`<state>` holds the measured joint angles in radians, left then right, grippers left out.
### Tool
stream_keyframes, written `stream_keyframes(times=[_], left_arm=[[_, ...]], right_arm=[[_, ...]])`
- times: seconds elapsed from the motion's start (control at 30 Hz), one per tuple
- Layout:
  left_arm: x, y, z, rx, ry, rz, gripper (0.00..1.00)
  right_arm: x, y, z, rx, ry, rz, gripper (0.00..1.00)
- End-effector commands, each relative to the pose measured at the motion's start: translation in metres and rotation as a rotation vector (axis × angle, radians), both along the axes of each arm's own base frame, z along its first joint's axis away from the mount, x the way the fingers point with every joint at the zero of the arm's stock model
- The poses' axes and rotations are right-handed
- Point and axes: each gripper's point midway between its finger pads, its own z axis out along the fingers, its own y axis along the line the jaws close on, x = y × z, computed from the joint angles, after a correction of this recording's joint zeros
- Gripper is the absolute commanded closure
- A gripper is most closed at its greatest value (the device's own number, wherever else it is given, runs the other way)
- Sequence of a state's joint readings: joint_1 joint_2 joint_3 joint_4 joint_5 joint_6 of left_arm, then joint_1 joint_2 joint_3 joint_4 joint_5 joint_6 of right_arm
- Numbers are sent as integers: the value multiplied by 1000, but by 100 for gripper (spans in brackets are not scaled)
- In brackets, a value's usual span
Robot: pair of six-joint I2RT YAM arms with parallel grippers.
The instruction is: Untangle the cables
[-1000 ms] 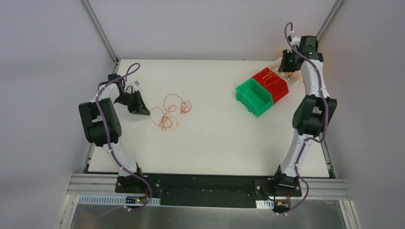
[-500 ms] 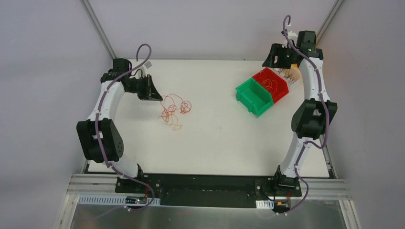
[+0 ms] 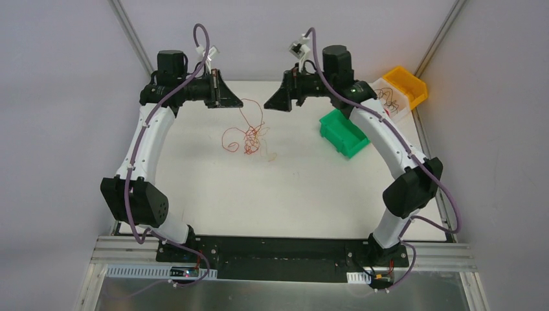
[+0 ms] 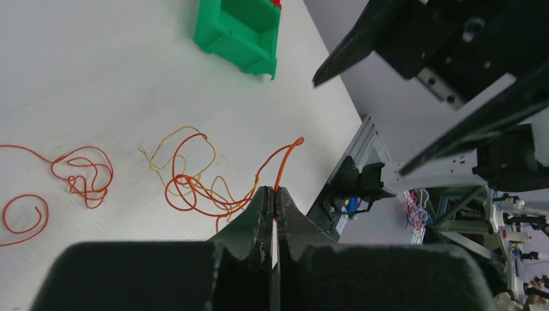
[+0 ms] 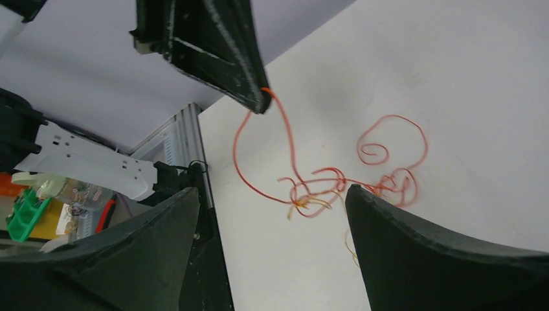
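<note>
- Clenched flat together, the left jaws, pinching one orange wire (image 4: 285,157) partway along, no gap showing between them.
- Spread wide and grasping nothing, the right jaws, with their dark fingers (image 5: 414,253) at either side of the right wrist view and the tangle framed between.
- Both sets of jaws high above the surface (image 3: 298,188) at its far side, tips turned toward each other, near but apart.
- From the left pinch, the wire hanging in a slack loop down to the rest of the cables (image 3: 249,137).
- Cables in a loose knot of red, orange and yellow curls, below and between the two sets of jaws, toward the far middle of the surface. Whether part of the knot hangs clear of the surface, impossible to tell.
- A few more red curls spread out to one side of the knot, flat on the surface in the left wrist view.
- To the right of the cables and well apart from them, a green bin (image 3: 343,133), upright, partly under the right arm (image 3: 382,136).
- Farther out, at the far right corner, a yellow bin (image 3: 406,87), and just beside it a pale bin (image 3: 377,86) with more thin dark wires inside.
- Outermost, the left arm (image 3: 147,139) arched up along the left edge of the surface, and the right arm arched up the right side and across above the bins.
</note>
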<state>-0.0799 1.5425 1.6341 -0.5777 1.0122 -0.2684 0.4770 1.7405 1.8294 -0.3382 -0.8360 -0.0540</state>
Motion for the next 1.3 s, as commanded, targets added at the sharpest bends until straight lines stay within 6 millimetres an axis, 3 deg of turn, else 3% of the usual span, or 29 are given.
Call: stream_keyframes(times=[0.0,0.13,0.2,0.33,0.4,0.43,0.47,0.5,0.57,0.7,0.77,1.07,1.1,1.27], left_arm=[[10,-13,54,-149,-59,-1,100],[14,-16,65,-183,-63,9,100],[14,-16,67,-192,-57,16,100],[16,-13,69,-216,-34,63,100],[21,-10,71,-255,-7,92,100],[23,-9,70,-269,2,102,100],[25,-7,67,-272,9,115,100],[25,-4,62,-269,13,127,90],[28,6,51,-270,4,148,60],[27,38,41,-276,-179,197,25],[24,48,28,-256,-245,226,12],[4,28,1,-180,-355,184,8],[8,30,0,-174,-366,204,8],[12,2,8,-186,-472,153,8]], right_arm=[[-17,51,24,124,-38,105,11],[-24,85,17,112,-86,124,10],[-22,93,10,91,-101,113,19],[-17,93,-4,57,-107,101,62],[-17,92,-1,60,-113,92,93],[-15,92,4,73,-120,79,100],[-15,92,10,88,-130,75,100],[-15,92,18,106,-123,66,100],[-15,93,44,157,-115,57,100],[-11,93,74,233,-55,37,100],[-9,92,81,252,-37,19,100],[20,87,102,331,54,-134,100],[23,88,106,344,66,-148,100],[35,91,116,395,159,-208,100]])
